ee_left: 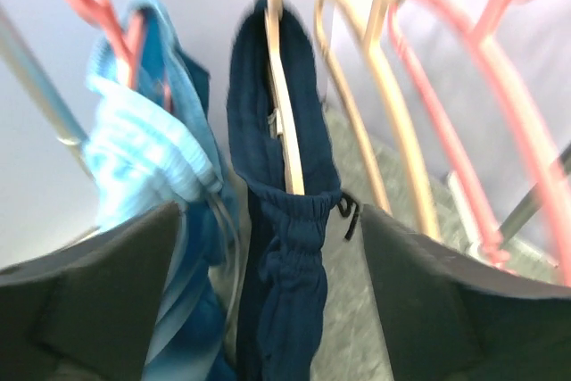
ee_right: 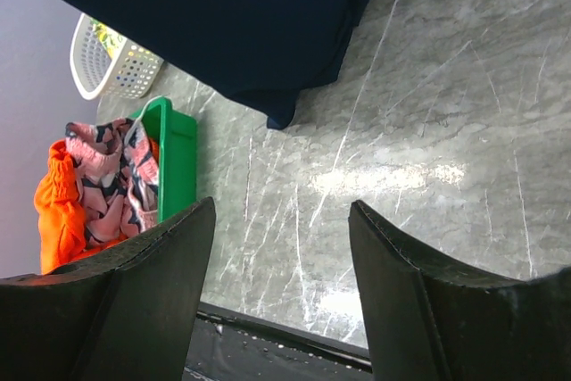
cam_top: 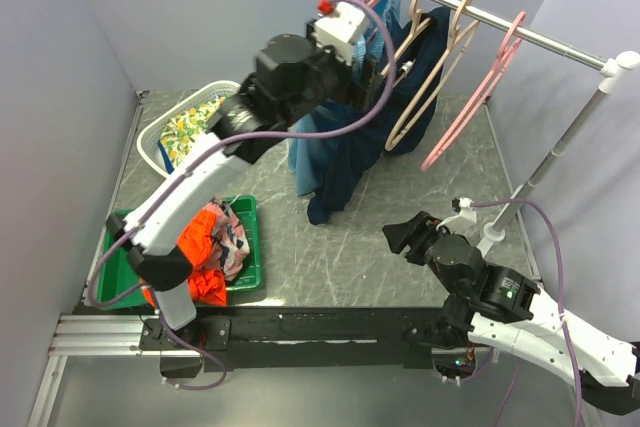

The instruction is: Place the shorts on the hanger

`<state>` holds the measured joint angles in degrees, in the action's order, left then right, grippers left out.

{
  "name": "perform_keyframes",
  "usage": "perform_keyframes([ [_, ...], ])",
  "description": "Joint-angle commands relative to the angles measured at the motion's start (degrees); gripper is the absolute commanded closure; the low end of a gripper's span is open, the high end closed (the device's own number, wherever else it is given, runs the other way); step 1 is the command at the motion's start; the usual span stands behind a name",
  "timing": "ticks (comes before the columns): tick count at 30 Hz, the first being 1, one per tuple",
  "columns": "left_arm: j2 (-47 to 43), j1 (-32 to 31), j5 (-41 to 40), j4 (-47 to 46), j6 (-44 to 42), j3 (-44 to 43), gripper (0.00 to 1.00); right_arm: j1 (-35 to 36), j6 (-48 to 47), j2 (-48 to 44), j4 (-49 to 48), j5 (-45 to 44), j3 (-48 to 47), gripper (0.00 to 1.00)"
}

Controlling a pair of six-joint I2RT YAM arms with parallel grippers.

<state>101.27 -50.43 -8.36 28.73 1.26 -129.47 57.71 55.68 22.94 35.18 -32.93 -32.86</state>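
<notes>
The dark navy shorts hang from the rail, draped over a beige hanger. In the left wrist view the beige hanger runs down into the gathered waistband of the shorts, with the drawstring showing at the right. My left gripper is raised at the rail and open, a finger on each side of the shorts and apart from them. My right gripper is open and empty, low over the table. The hem of the shorts shows above it.
Light sky-blue shorts hang on a pink hanger left of the navy ones. A second beige hanger and a pink hanger hang to the right. The rail post stands at the right. A white basket and a green bin with an orange garment are on the left.
</notes>
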Motion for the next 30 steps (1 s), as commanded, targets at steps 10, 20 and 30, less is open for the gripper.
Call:
perform_keyframes([
  [10, -26.71, 0.16, -0.34, -6.05, 8.49, 21.94, 0.04, -0.23, -1.01, 2.02, -3.8, -1.0, -0.45, 0.25],
  [20, -46.07, 0.07, -1.84, -3.6, 21.75, 52.43, 0.03, -0.15, -2.24, 5.27, -8.37, 0.32, 0.52, 0.06],
  [30, -63.3, 0.07, -4.3, -6.48, 36.44, 84.89, 0.04, -0.14, -1.63, 7.03, -10.74, 0.67, 3.06, 0.0],
])
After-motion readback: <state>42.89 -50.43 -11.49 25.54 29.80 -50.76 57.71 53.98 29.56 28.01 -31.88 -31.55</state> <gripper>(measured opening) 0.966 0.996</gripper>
